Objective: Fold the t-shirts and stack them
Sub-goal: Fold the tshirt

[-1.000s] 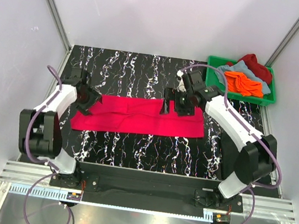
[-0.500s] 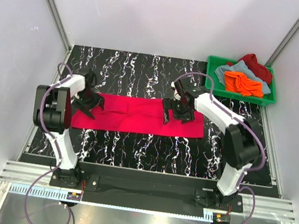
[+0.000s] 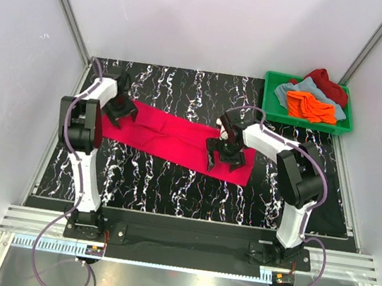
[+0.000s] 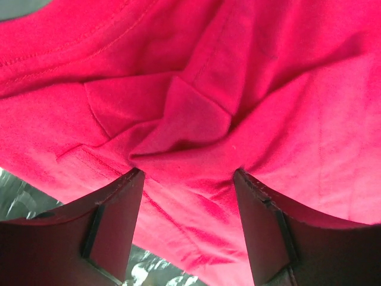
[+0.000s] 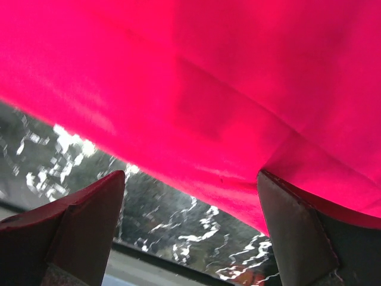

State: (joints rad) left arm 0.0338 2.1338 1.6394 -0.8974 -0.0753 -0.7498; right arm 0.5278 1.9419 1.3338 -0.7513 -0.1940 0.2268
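The left gripper (image 3: pixel 119 109) is set on the far-left end of the pinkish-red t-shirt (image 3: pixel 177 140). In the left wrist view its fingers (image 4: pixel 113 229) are seen spread wide. A bunched fold of the cloth lies between the tips and touches them, and nothing is clamped. The right gripper (image 3: pixel 224 155) is set on the shirt's near-right part, just short of its right end. Its fingers (image 5: pixel 297 232) are likewise held wide apart, with the tips at the cloth's near edge; no pinch is seen, and bare counter shows between them. Whether the tips are pressed down on the cloth cannot be told.

The shirt is laid as a long folded strip on the counter (image 3: pixel 170 186), slanted from far left to near right, between the two arms. The counter is black with white marbling. A green crate (image 3: pixel 306 123) is placed at the far-right corner, well apart from the strip. An orange t-shirt (image 3: pixel 311 106), a grey-blue t-shirt (image 3: pixel 285 92) and a dark red t-shirt (image 3: pixel 326 82) are piled in it, crumpled. The cell is enclosed by pale walls (image 3: pixel 214 25), with metal rails (image 3: pixel 355 266) along the near edge.
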